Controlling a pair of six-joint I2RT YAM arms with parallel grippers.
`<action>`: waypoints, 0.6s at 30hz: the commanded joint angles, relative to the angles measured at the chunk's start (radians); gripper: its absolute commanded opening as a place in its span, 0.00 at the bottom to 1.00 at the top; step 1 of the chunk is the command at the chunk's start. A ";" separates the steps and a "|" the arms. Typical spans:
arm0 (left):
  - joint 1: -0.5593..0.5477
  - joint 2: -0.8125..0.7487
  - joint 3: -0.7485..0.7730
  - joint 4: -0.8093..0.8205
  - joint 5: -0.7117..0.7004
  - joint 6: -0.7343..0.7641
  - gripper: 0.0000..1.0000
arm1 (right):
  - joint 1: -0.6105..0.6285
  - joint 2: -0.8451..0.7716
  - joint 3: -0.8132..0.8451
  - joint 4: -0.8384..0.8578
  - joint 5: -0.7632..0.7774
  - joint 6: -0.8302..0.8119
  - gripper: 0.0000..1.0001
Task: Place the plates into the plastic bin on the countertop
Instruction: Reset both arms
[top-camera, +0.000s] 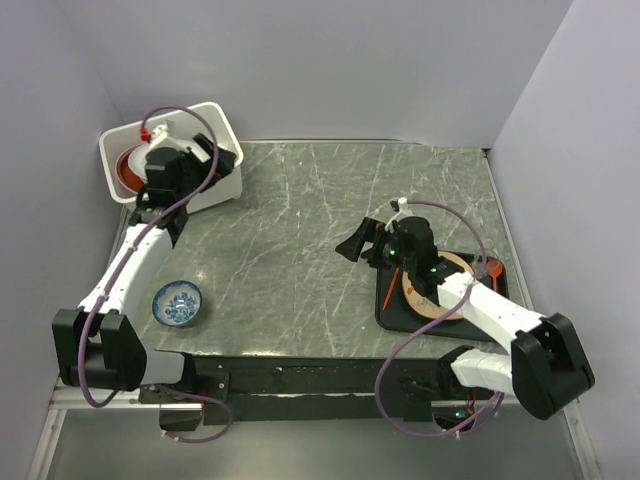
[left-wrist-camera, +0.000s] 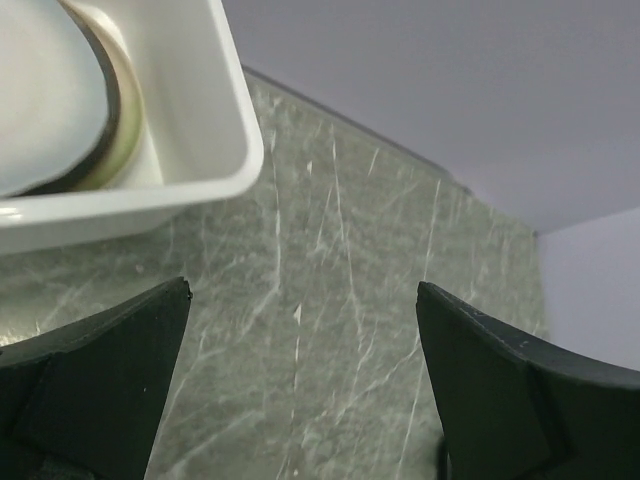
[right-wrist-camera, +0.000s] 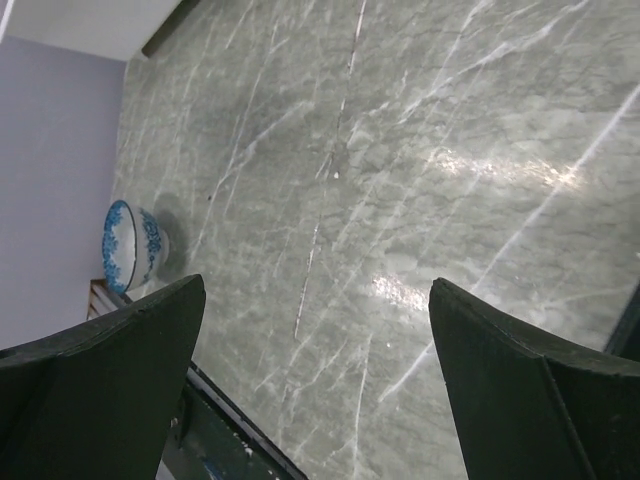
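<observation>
The white plastic bin (top-camera: 222, 128) stands at the back left of the countertop (top-camera: 320, 200). A red-orange plate (top-camera: 124, 172) shows inside it. The left wrist view shows the bin's corner (left-wrist-camera: 200, 110) with stacked plates inside, a pale one (left-wrist-camera: 40, 90) on top. My left gripper (top-camera: 190, 172) (left-wrist-camera: 300, 330) is open and empty, just beside the bin's near right wall. A cream plate (top-camera: 455, 272) lies on the black tray, partly hidden by my right arm. My right gripper (top-camera: 358, 243) (right-wrist-camera: 315, 320) is open and empty over bare countertop, left of the tray.
The flat black tray (top-camera: 395, 318) sits at the front right and also holds orange utensils (top-camera: 492, 270). A small blue-and-white bowl (top-camera: 177, 302) (right-wrist-camera: 125, 245) stands at the front left. Walls close in the back and both sides.
</observation>
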 joint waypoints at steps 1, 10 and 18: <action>-0.080 0.030 0.008 -0.045 -0.052 0.088 0.99 | 0.008 -0.074 -0.030 -0.056 0.067 -0.028 1.00; -0.244 0.030 -0.105 -0.057 -0.188 0.108 0.99 | 0.006 -0.088 -0.025 -0.076 0.088 -0.039 1.00; -0.365 0.064 -0.147 -0.116 -0.357 0.108 0.99 | 0.003 -0.050 0.036 -0.120 0.144 -0.082 1.00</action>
